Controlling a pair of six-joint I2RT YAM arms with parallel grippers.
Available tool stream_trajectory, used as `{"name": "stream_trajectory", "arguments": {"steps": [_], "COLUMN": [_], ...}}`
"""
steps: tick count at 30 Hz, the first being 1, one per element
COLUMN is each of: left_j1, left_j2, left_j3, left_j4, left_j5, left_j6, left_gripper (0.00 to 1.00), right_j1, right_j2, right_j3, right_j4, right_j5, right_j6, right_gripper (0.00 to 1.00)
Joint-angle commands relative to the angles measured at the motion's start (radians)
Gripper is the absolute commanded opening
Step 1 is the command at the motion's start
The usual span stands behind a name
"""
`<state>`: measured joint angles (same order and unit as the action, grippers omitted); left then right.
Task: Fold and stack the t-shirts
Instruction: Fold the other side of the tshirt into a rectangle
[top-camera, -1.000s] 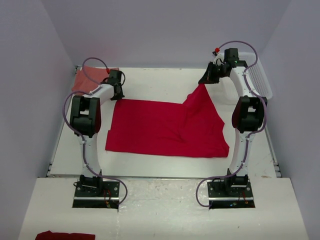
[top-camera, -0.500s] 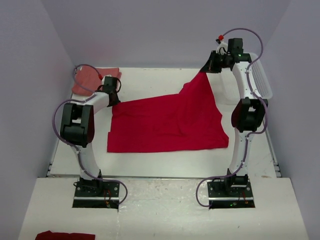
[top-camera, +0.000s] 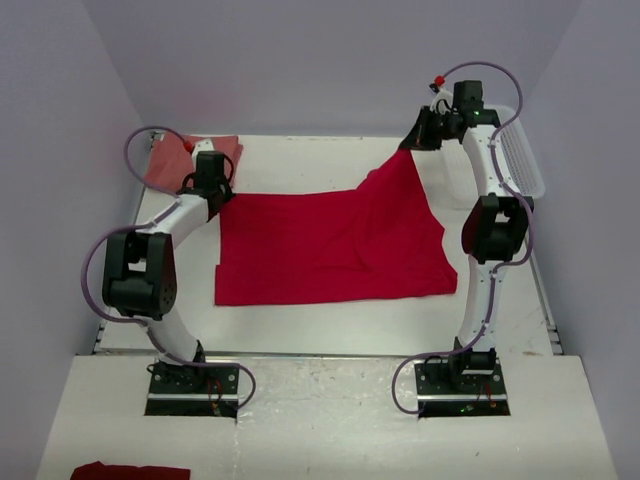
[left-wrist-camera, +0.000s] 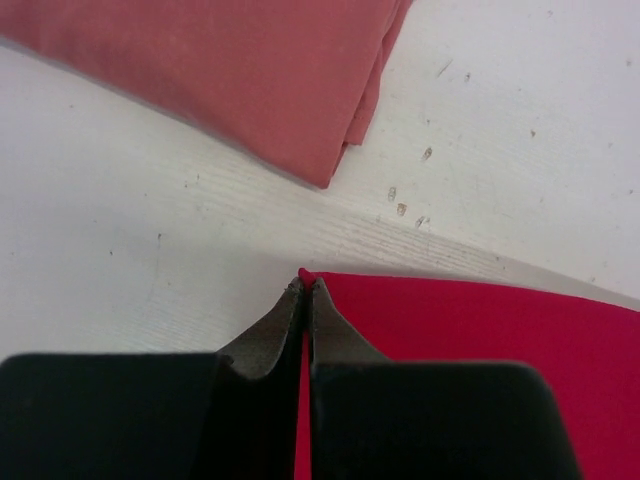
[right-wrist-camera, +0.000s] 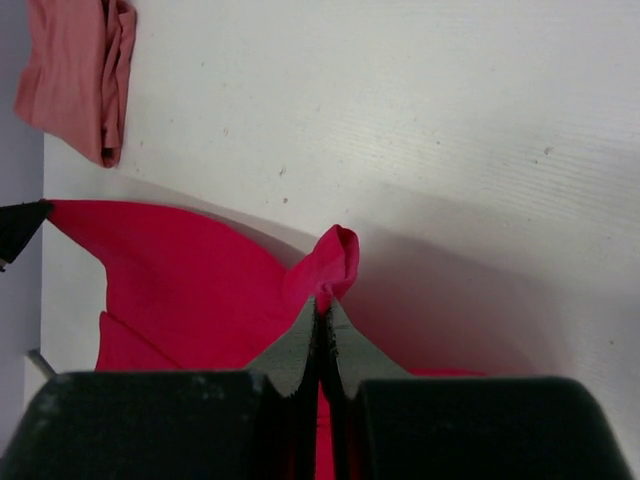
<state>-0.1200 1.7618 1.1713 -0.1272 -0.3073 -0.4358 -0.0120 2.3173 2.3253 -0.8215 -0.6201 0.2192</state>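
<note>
Red cloth takes up the middle of the overhead view. The bright red t-shirt (top-camera: 330, 255) lies spread mostly flat on the white table (top-camera: 300, 160), with its far-right corner lifted so the fabric rises in a slanting ridge. The right gripper (top-camera: 408, 148) is pinched tight on that raised corner, high up and just beside the white lattice basket (top-camera: 522, 165). The left gripper (top-camera: 216, 196) is raised at the shirt's far-left corner, closed on it. In the table's far-left corner rests the salmon t-shirt (top-camera: 160, 170), folded (the left arm's cable crosses in front of it). A scrap of dark red cloth (top-camera: 130, 470) lies on the near ledge, at the left.

From the left wrist, the left gripper (left-wrist-camera: 305, 285) has its fingers pressed together. A sliver of the bright red t-shirt (left-wrist-camera: 450, 340) shows between the tips, held above the table (left-wrist-camera: 150, 250). The salmon t-shirt (left-wrist-camera: 250, 70) shows its layered folded edge, with bare table between the two shirts.

From the right wrist, the right gripper (right-wrist-camera: 322, 310) is likewise clamped. A small bunched loop of the bright red t-shirt (right-wrist-camera: 190, 270) pokes past its tips, and the rest falls away to the table (right-wrist-camera: 450, 150). The salmon t-shirt (right-wrist-camera: 75, 75) lies well apart.
</note>
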Motion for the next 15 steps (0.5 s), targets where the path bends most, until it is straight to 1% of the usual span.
{"name": "stream_trajectory", "arguments": {"steps": [1,6,8,10,15], "left_j1": [0.006,-0.006,-0.013,-0.017,-0.029], "left_j2": [-0.087,-0.127,-0.140,-0.140,-0.153], "left_j3": [-0.035,-0.058,-0.070,-0.068,-0.085], "left_j4": [0.089,0.087,0.084,0.075,0.064], "left_j5": [-0.015,-0.027,-0.027,-0.016,0.010], "left_j6": [-0.024,-0.044,-0.057,-0.066,-0.089], "left_gripper": [0.00,0.00,0.00,0.00,0.00], "right_j1": [0.004,0.003,0.032,0.033,0.035], "right_j2": [-0.032,-0.102,-0.131,-0.157,-0.278], "right_j3": [-0.020,-0.118,-0.148,-0.179,-0.317], "right_j4": [0.007,0.058,0.059,0.065,0.102], "right_j5": [-0.015,0.002,0.008,0.031,0.075], "right_j6": [-0.009,0.003,0.002,0.008,0.016], "right_gripper": [0.00,0.00,0.00,0.00,0.00]}}
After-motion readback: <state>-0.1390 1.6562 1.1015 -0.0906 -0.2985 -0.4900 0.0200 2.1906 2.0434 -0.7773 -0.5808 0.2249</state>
